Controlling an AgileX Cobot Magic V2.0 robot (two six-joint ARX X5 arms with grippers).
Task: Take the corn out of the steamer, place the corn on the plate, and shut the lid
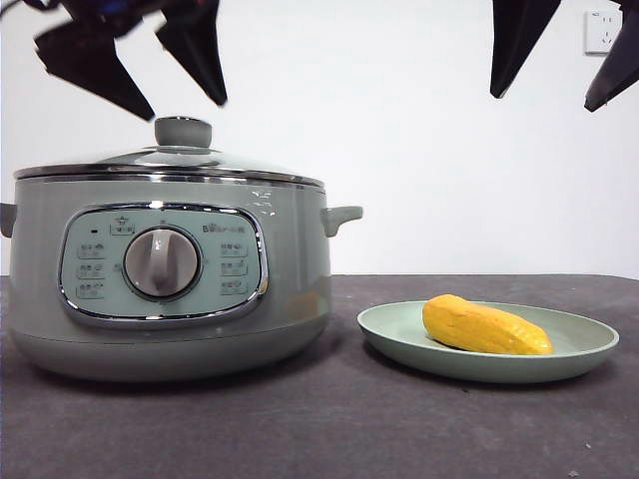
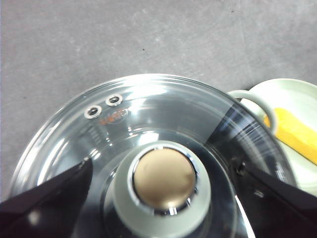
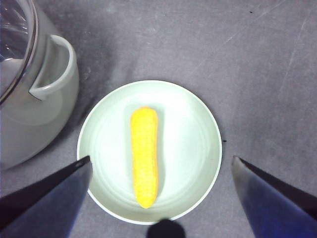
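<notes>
The yellow corn (image 1: 486, 327) (image 3: 144, 155) lies on the pale green plate (image 1: 589, 344) (image 3: 193, 144) at the right of the table. On the sage-green steamer (image 1: 165, 284) (image 3: 29, 114) rests the glass lid (image 1: 175, 160) (image 2: 148, 114), its green knob (image 1: 183, 131) (image 2: 165, 186) up. My left gripper (image 1: 180, 100) (image 2: 163, 183) hovers open just above the knob, one jaw on each side, touching nothing. High above the plate, my right gripper (image 1: 554, 90) (image 3: 161, 171) hangs open and empty.
The steamer's side handle (image 1: 341, 217) (image 3: 54, 67) juts toward the plate, with a narrow gap between the two. A dark grey tabletop (image 1: 319, 429) runs beneath both. A white wall socket (image 1: 602, 31) sits at the upper right.
</notes>
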